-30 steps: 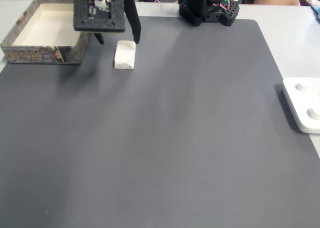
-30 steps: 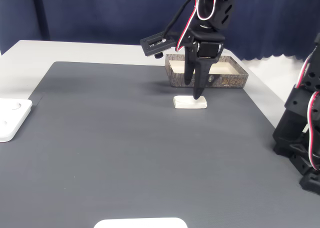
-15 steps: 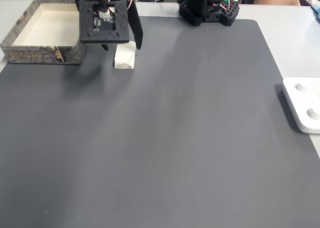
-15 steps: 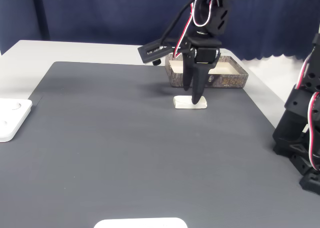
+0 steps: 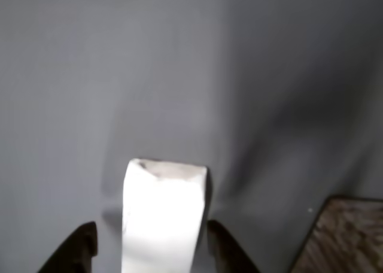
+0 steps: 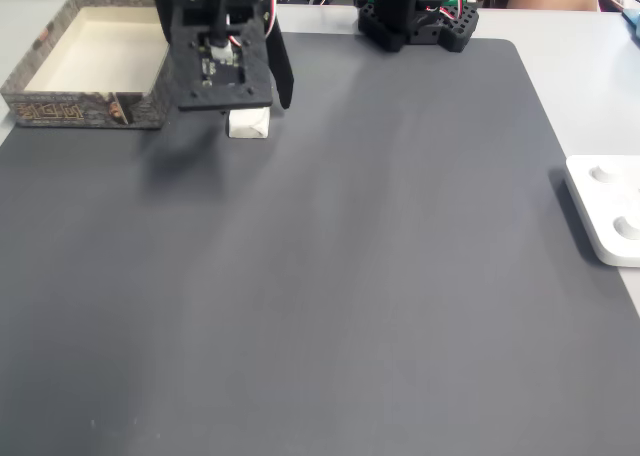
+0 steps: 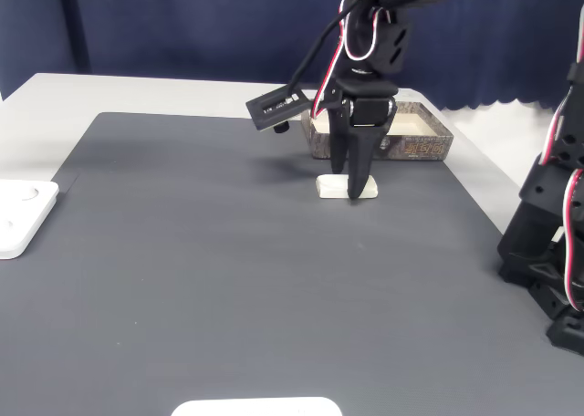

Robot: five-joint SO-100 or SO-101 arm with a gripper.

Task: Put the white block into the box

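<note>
The white block (image 7: 368, 189) lies flat on the dark grey mat, just in front of the box (image 7: 421, 147). My gripper (image 7: 349, 193) points straight down over it, open, with one dark finger on each side and the tips near the mat. In the other view the white block (image 5: 163, 219) stands between my two fingertips (image 5: 84, 243), close to each but not squeezed. In a fixed view from above, the wrist plate covers the far part of the white block (image 6: 248, 126), and the box (image 6: 70, 109) sits open-topped at the mat's far left corner.
A glossy white device (image 6: 606, 211) rests at the mat's right edge and appears again as the white device (image 7: 18, 215) in the side-on fixed view. A flat white panel (image 7: 257, 406) lies at the near edge. A second black arm base (image 7: 547, 252) stands at the right.
The gripper has come down and shifted over the white block, from hanging beside and above it to straddling it. The block has not moved.
</note>
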